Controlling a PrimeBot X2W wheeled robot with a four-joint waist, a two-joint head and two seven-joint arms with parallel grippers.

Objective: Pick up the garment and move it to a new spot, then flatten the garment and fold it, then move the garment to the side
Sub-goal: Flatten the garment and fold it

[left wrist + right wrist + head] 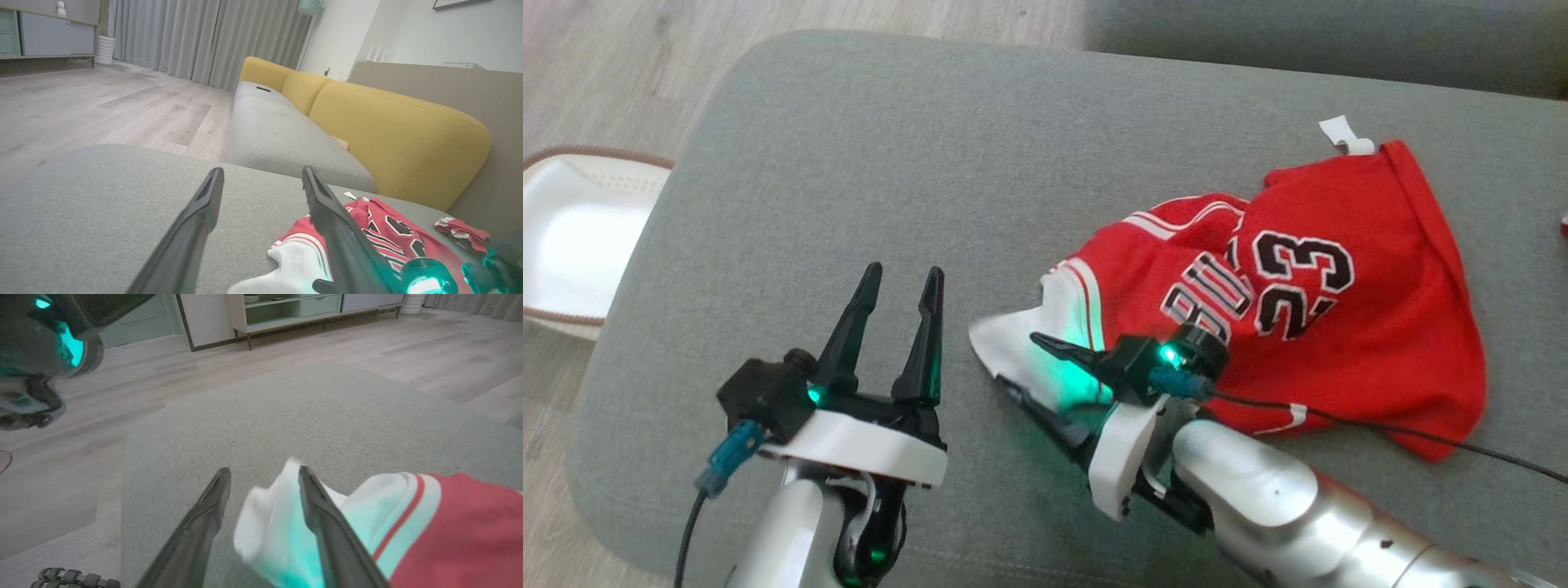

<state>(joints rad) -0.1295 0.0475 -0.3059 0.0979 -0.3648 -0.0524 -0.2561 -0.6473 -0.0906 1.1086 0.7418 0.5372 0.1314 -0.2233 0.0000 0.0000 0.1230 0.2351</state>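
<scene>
Far left, a white basket with a brown rim (572,237) sits on the pale wood floor (605,73), chopped off by the frame edge. Everything else is on the big grey fabric sofa cushion (1013,122). The left gripper (904,269) is over bare cushion, fingers apart with nothing in them, just left of the cloth. Next to it the right gripper (1017,358) points left with its fingers spread and the white corner of the red basketball jersey (1380,351) lying in the gap; can't tell if either finger actually touches it. The jersey is a crumpled heap on the right half of the cushion, the 23 readable but the lettering beside it bunched up. The right wrist covers its lower left edge. A white tag (1343,135) sticks out at the top, and a black cable (1503,461) runs across the hem. Far right, a small red and white cloth (461,232) lies near the jersey, blurry.
</scene>
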